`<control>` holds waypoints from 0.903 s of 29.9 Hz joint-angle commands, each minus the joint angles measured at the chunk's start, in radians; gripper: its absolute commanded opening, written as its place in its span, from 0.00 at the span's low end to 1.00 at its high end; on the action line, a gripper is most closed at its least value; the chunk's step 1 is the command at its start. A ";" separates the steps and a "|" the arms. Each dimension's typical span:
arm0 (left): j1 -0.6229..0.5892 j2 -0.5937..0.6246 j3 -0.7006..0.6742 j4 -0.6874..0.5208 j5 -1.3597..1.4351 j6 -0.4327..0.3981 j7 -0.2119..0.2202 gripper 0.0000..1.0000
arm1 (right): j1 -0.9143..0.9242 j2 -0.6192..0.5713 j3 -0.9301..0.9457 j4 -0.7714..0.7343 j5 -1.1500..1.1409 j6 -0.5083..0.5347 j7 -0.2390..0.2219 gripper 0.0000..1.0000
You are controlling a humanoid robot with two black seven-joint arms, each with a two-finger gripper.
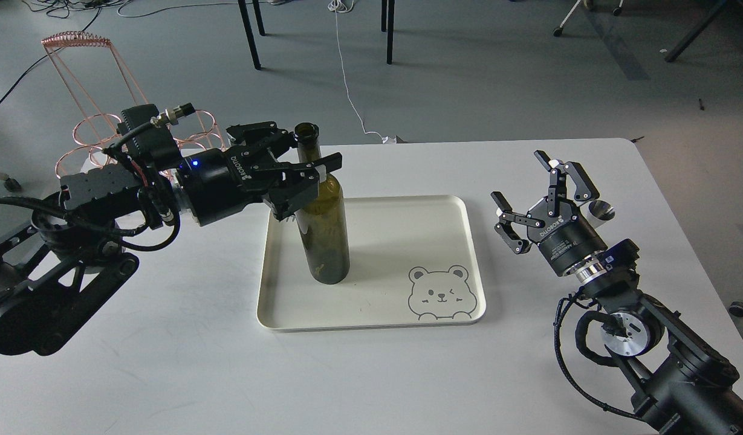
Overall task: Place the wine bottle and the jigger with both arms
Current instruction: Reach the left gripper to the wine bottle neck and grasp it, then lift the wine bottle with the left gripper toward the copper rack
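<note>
Head view has my left end effector (304, 166) coming in sideways at the bottle (324, 223), right at the neck and shoulder. Fingers sit on both sides of the neck, but I honestly can't tell whether they're clamped on the glass or just around it. The bottle stands upright on the tray (462, 241), toward its left half, mouth open at the top.

My right end effector (537, 193) is over on the right side of the worktop (165, 374), fingers spread wide with nothing between them. The jigger (601, 212) sits just behind it, mostly hidden by the fingers, so all I get is a shiny rim peeking out on the far right side. It's off the tray, well apart from the bottle.

The tray is cream with a little winking bear printed in its near right corner. Worktop is plain white with rounded corners. Behind my left arm there's a copper wire rack (84, 90) off the far left corner. Floor is grey, with a white cable (347, 78) running across it and some dark table legs (250, 36) further back.
</note>
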 commanded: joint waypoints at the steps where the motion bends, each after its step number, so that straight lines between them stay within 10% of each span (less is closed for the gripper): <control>1: -0.001 0.001 0.007 0.000 0.000 0.000 0.000 0.59 | 0.000 0.000 0.000 0.001 0.000 0.000 0.000 0.99; 9: -0.001 0.000 0.009 0.000 0.000 0.000 0.000 0.58 | 0.000 -0.002 0.000 0.001 0.000 0.000 0.000 0.99; 27: -0.020 0.001 0.009 0.006 0.000 -0.003 0.000 0.21 | -0.005 -0.002 0.000 0.003 0.000 0.000 0.000 0.99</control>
